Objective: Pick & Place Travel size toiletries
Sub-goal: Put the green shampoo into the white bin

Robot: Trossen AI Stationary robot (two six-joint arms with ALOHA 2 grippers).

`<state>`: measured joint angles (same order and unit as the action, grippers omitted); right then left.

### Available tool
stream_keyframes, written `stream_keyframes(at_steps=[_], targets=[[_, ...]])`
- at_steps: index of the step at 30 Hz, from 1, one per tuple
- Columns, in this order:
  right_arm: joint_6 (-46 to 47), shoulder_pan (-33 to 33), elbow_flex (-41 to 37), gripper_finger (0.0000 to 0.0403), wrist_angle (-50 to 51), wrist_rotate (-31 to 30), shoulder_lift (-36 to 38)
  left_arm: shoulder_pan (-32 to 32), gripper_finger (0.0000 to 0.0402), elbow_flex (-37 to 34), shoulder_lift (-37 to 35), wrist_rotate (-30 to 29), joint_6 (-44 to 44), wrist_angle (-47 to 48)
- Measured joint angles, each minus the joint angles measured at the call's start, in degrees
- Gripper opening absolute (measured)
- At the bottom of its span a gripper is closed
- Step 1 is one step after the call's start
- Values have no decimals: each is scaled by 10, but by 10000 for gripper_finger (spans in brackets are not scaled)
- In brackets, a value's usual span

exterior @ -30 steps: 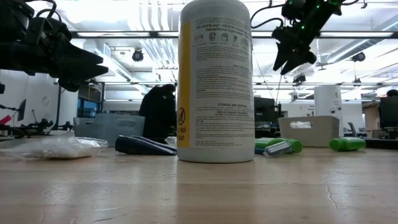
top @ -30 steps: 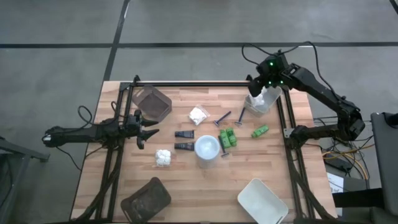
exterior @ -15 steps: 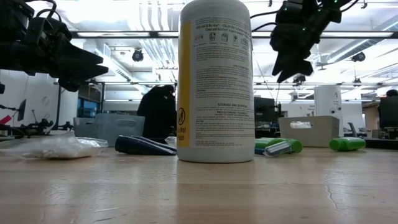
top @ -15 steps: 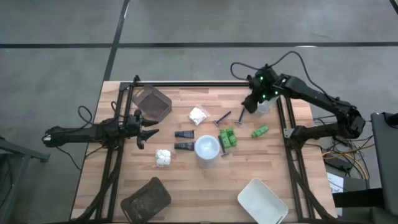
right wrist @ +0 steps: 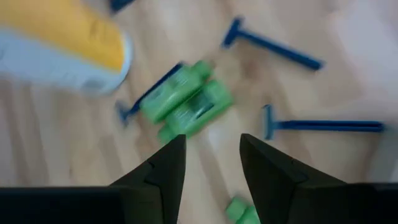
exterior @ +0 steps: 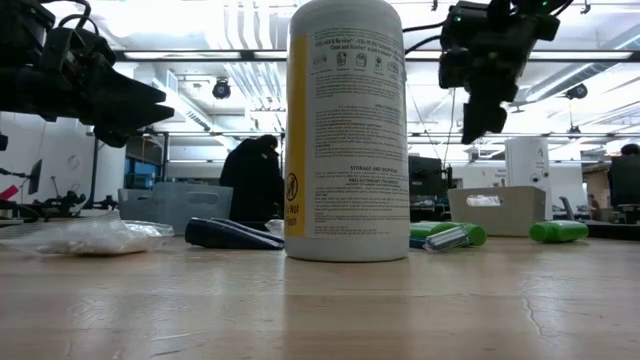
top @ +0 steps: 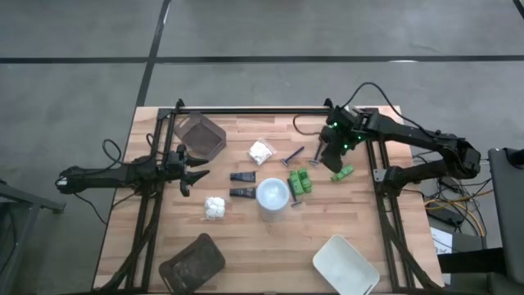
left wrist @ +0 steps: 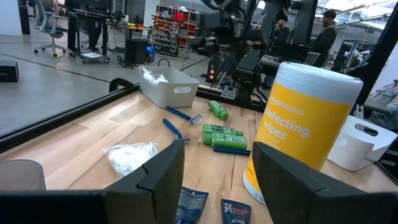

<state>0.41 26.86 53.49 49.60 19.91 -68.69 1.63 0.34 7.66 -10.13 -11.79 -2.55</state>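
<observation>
The yellow, white-capped bottle (top: 273, 195) stands upright at the table's middle. Around it lie green pieces (top: 299, 182) (top: 342, 173), blue-handled razors (top: 293, 156) (right wrist: 323, 126), dark tubes (top: 242, 177) and white packets (top: 261, 151) (top: 214, 206). My right gripper (right wrist: 211, 149) hangs open above the razors and green pieces (right wrist: 186, 106), right of the bottle, slanting down with nothing between its fingers. It also shows in the high view (top: 326, 160). My left gripper (top: 196, 174) waits open and level at the table's left, seen too in its own wrist view (left wrist: 217, 149).
Two dark brown trays sit at far left (top: 201, 135) and near left (top: 192, 260). One white tray (top: 345, 264) lies at near right. Another white tray (left wrist: 165, 84) stands at far right, under my right arm. Black frame rails (top: 246, 112) border the table.
My right gripper has come away from above the far-right white tray, moving toward the table's near edge and a little leftward while sinking. It has tipped and rolled, and it now hangs over the razors and green pieces.
</observation>
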Motion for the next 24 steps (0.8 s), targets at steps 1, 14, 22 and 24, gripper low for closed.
stream_keyframes(at_steps=[1,14,22,24], targets=[[-21,-5,-1,141,11,4,0,0,195,0,0,0,0,0],[-309,-40,-3,147,81,11,0,0,195,0,0,0,0,0],[-367,-40,-21,199,81,11,0,0,195,0,0,0,0,0],[-368,-40,-34,209,81,11,0,0,195,0,0,0,0,0]])
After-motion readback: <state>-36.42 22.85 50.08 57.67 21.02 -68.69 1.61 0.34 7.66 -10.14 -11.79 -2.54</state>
